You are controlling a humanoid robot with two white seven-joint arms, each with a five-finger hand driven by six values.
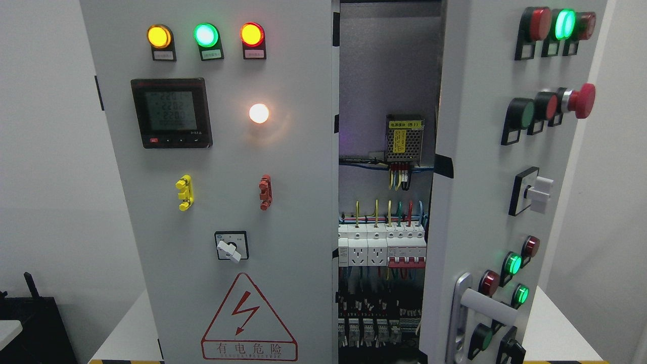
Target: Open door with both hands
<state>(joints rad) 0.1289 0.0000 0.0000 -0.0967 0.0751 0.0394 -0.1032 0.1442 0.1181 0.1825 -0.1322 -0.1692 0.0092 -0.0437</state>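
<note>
A grey electrical cabinet fills the head view. Its right door (480,192) is swung partly outward, edge toward me, with a silver lever handle (477,303) low on its near side. The left door (227,151) stands shut and carries four lit lamps, a meter (171,112) and a rotary switch (231,246). Through the gap between the doors I see the interior (384,227) with a power supply, coloured wires and rows of breakers. Neither of my hands nor arms shows in the picture.
The cabinet stands on a white table (126,328) with a yellow-black striped front edge. The open door bears lamps, push buttons and a red mushroom stop button (581,100) sticking outward. A black object (30,323) sits at the lower left. White walls lie on both sides.
</note>
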